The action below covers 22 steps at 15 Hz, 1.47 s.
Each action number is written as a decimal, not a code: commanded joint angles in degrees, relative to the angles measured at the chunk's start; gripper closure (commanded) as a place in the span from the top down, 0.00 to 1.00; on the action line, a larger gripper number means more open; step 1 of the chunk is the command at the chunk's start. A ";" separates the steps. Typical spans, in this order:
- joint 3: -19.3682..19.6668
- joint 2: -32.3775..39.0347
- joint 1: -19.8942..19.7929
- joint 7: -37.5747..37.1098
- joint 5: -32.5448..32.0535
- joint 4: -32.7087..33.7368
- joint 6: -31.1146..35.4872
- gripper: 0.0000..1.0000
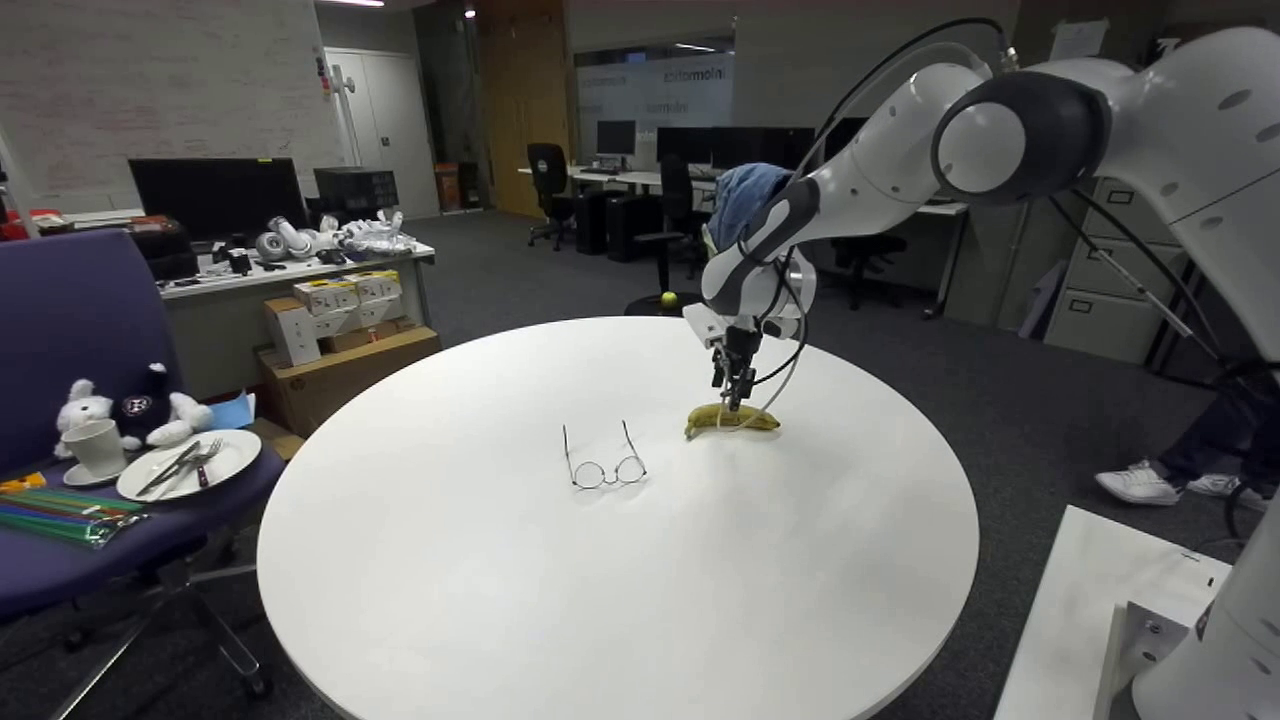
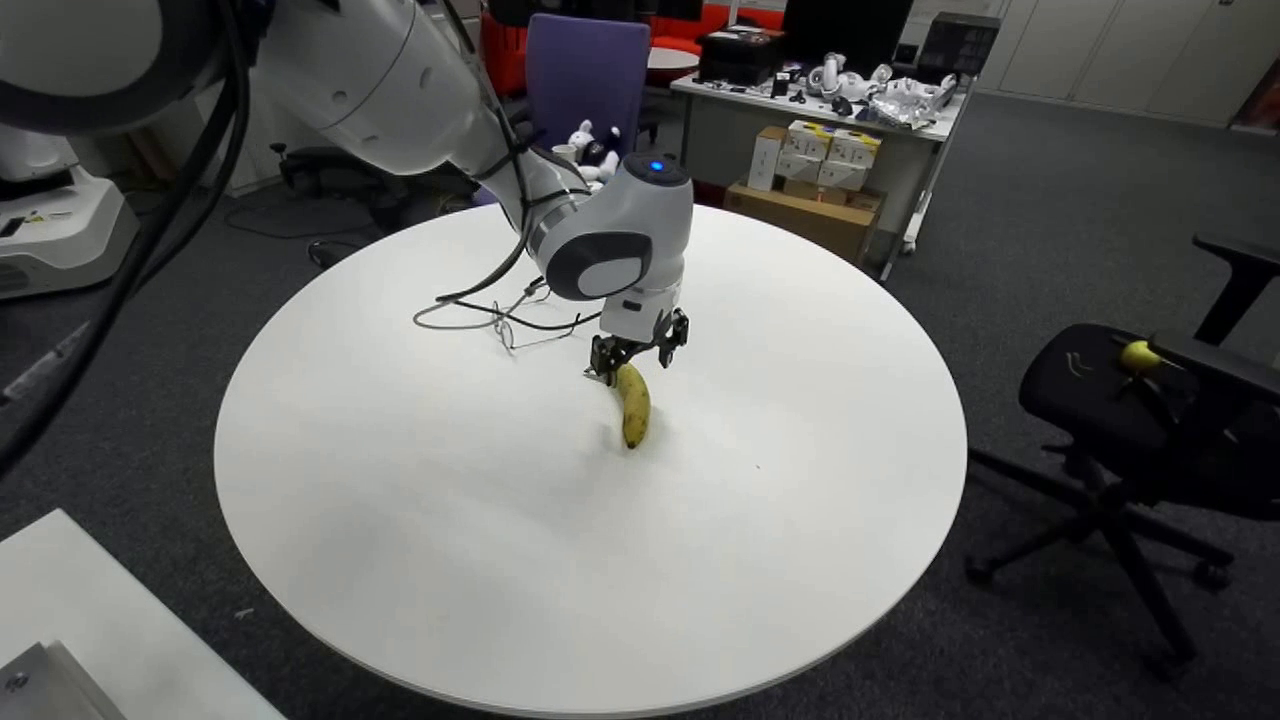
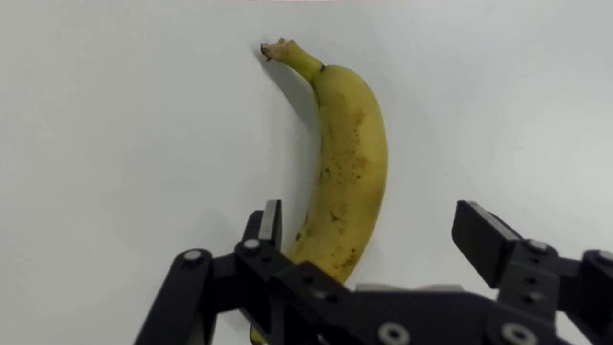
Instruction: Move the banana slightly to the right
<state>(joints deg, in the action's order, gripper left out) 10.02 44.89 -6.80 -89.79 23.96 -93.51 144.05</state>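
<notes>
Wrist view | banana centre-frame on desk, long axis top to bottom | my fingers spread apart | I see it between them, nearer the frame-left one; around or above, can't tell

dark grey carpet | round white table | purple chair | scribbled whiteboard | ceiling light lit
</notes>
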 commanded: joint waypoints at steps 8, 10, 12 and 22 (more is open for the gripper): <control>-0.17 -30.87 3.26 16.99 -14.18 -24.34 -1.59 1.00; -1.32 -35.69 3.39 21.71 -14.52 -28.59 -3.11 1.00; -2.49 -39.09 3.43 26.82 -13.93 -31.44 -5.21 1.00; -4.41 -46.90 3.41 48.64 -21.92 -40.47 -15.54 1.00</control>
<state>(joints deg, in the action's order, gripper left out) 5.94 1.79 -2.91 -46.28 6.05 -131.23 131.84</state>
